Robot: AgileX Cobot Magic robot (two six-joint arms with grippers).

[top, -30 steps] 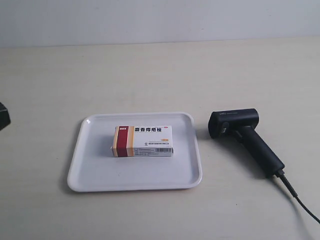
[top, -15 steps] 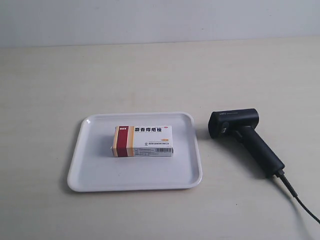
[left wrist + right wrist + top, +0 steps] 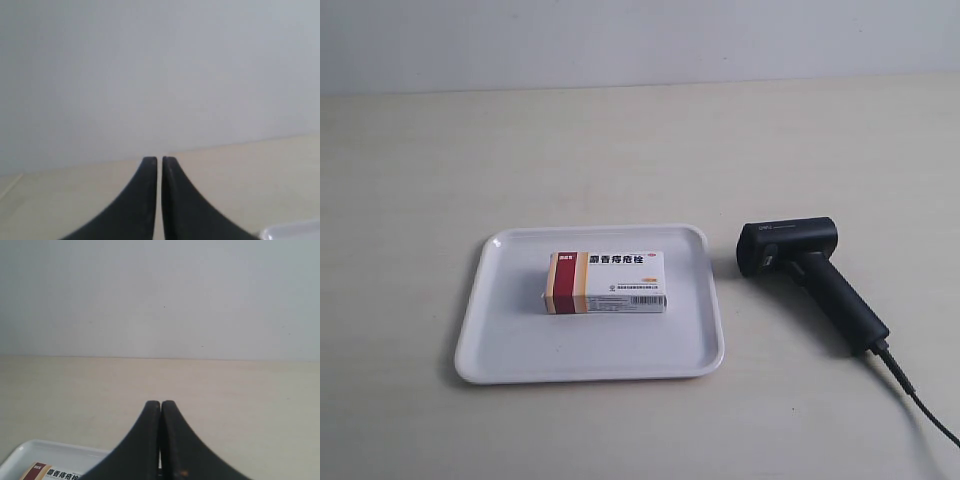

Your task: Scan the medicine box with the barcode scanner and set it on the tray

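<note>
the medicine box lies flat near the middle of the tray, its red and tan stripes toward the exterior view's left and its green-black text facing up. the white tray sits on the counter, and the barcode scanner lies on its side just beside the tray at the exterior view's right, head toward the tray, its black cable trailing off toward the lower corner. the counter is a pale beige surface with faint streaks, running back to a plain grey-white wall. neither arm shows in the exterior view. the left end effector is closed with only a hairline gap between its dark fingers, holding nothing, a corner of the tray near it. the right end effector is closed too and empty, raised over the counter with the tray and the box beneath it.
</note>
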